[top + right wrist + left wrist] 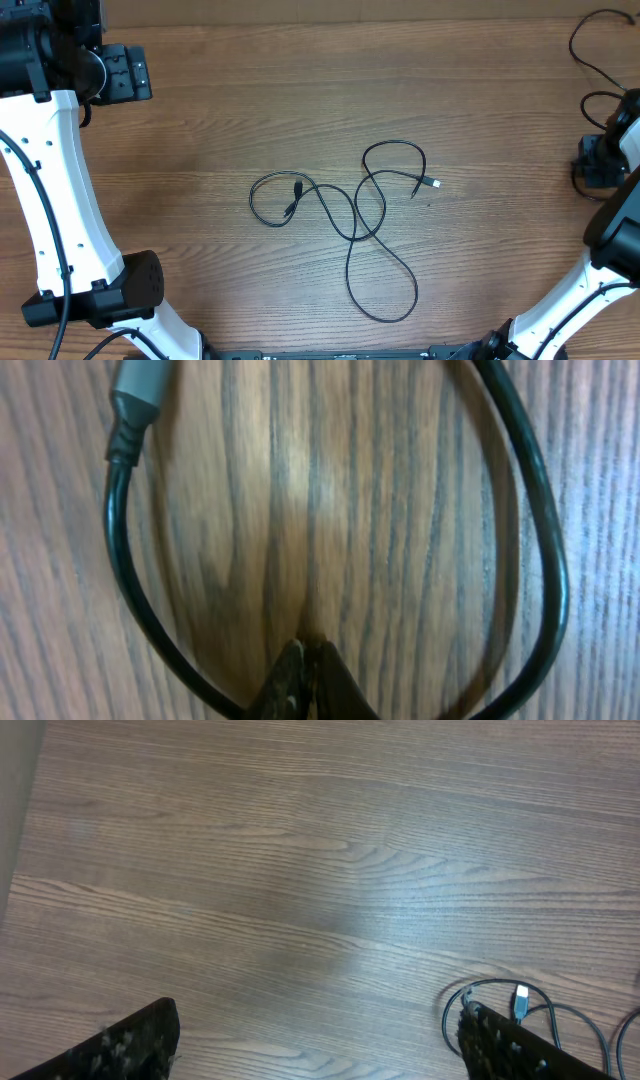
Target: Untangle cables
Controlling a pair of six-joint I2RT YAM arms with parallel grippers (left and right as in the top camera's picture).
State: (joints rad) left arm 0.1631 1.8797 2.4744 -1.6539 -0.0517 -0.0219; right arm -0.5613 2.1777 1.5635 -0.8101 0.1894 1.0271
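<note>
The cables [352, 222] lay mid-bench [300, 80], apart from both arms, their loose loops crossing; we judged the untangling hardly begun; the left fingers [135, 1045] stood wide apart; the right fingers [290, 685] were pressed together, gripping a thicker cord [540, 560].

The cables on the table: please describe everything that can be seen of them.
The cables are thin, black and flexible, seemingly rubber-coated. They lie flat in the middle of the wooden table as loose loops that cross one another in several places. Small plugs show at the ends; the one furthest right has a light tip. Only the table touches them.
</note>
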